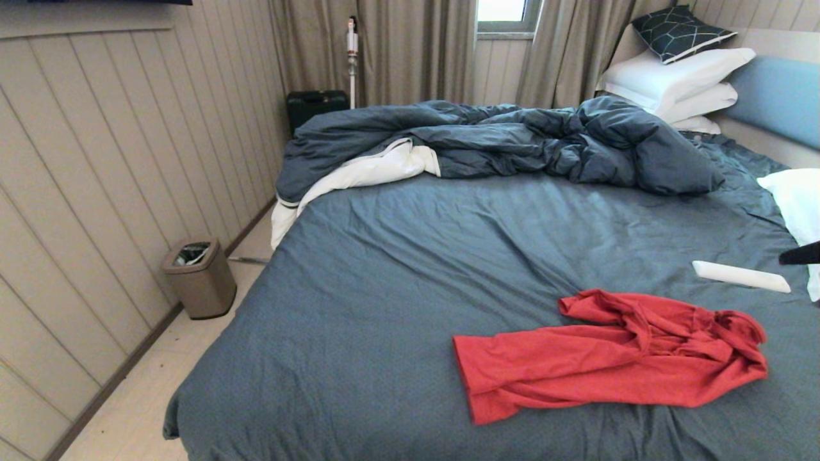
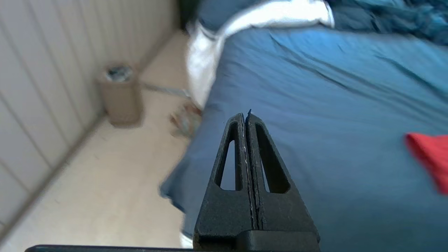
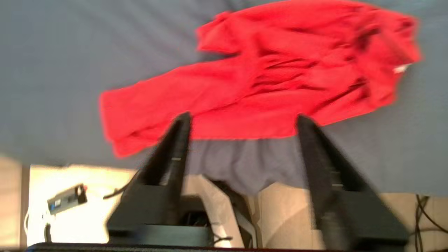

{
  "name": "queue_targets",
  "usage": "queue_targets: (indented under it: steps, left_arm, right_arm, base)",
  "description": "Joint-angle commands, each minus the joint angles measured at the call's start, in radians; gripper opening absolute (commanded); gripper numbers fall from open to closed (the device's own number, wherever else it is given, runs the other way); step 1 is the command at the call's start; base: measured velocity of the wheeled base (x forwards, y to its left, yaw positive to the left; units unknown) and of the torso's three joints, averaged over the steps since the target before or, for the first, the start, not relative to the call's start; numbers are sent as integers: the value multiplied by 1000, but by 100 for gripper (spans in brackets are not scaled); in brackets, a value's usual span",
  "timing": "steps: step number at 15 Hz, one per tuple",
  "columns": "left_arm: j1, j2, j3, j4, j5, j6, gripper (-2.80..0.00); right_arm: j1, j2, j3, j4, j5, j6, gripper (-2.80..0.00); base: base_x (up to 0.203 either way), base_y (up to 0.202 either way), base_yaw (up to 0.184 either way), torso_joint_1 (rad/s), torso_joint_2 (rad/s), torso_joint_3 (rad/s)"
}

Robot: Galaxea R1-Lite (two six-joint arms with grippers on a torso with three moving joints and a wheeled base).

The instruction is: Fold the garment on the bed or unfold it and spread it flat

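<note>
Black fingers of the right gripper stand wide apart with nothing between them, hanging above the near edge of the bed, its tips just short of the shirt. The left gripper has its fingers pressed together, empty, over the sheet near the bed's left edge, well apart from the shirt. The red shirt lies rumpled and bunched on the sheet toward the near right part of the bed, near a flat white object. A dark blue duvet is heaped at the far side.
</note>
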Motion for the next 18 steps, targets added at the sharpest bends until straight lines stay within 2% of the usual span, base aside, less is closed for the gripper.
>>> queue_targets:
  steps: [1,3,5,7,10,12,13,15,18]
  left_arm:
    - [0,317,-105,15,-61,-15,-280]
    - [-8,528,-171,35,-138,-29,-280]
    - [-60,750,-243,60,-195,-55,-280]
    - [-197,944,-338,88,-226,-129,-280]
    - [-467,1181,-512,124,-255,-298,-280]
    - [-580,1334,-617,130,-268,-385,-280]
    - [-623,1406,-666,131,-274,-413,0]
    - [-699,1536,-771,128,-273,-459,0]
    - [-777,1682,-923,125,-265,-514,0]
  right_arm:
    - [51,-110,58,6,10,-2,-280]
    - [100,-146,97,2,12,0,-280]
    - [113,-143,105,1,13,6,-280]
    - [131,-117,97,-3,15,15,-280]
    - [177,-85,104,-38,24,53,-280]
    - [181,-69,107,-75,26,72,-280]
    - [182,-67,107,-81,26,74,-280]
    - [177,-64,108,-81,26,74,-280]
    - [167,-57,146,-115,25,65,-280]
  base:
    - [0,0,0,0,0,0]
    - [0,0,0,0,0,0]
    - [0,0,0,0,0,0]
    - [0,0,0,0,0,0]
    - [0,0,0,0,0,0]
    - [0,0,0,0,0,0]
    - [0,0,0,0,0,0]
    - [0,0,0,0,0,0]
    - [0,0,0,0,0,0]
